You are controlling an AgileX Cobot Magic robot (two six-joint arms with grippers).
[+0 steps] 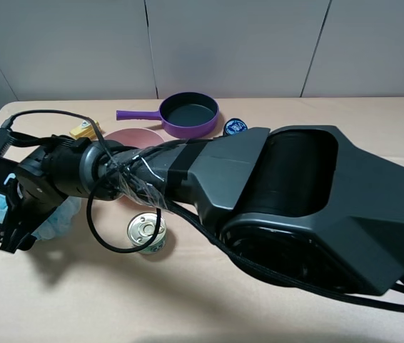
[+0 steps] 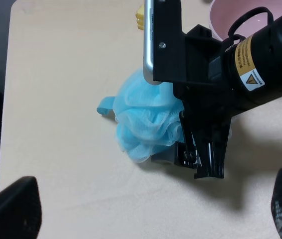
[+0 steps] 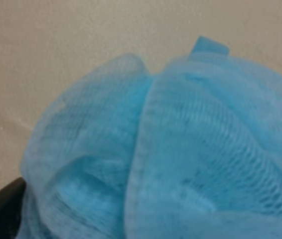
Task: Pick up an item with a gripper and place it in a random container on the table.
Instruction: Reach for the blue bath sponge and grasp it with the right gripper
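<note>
The blue bath pouf [image 2: 146, 119] is sitting on the table [image 2: 56, 99], near its left edge. Your right claw [image 2: 203, 162] is hanging right down on it. Its jaws are standing wide, with the fluff poking in between them, and I think they are not squeezing it yet. The pouf is round, so no side is mattering. Your left claw [image 2: 150, 213] is hovering above, wide too, holding nothing. The purple pan [image 1: 189, 114] is waiting well apart at the back, past the pink bowl [image 1: 134, 136].
</note>
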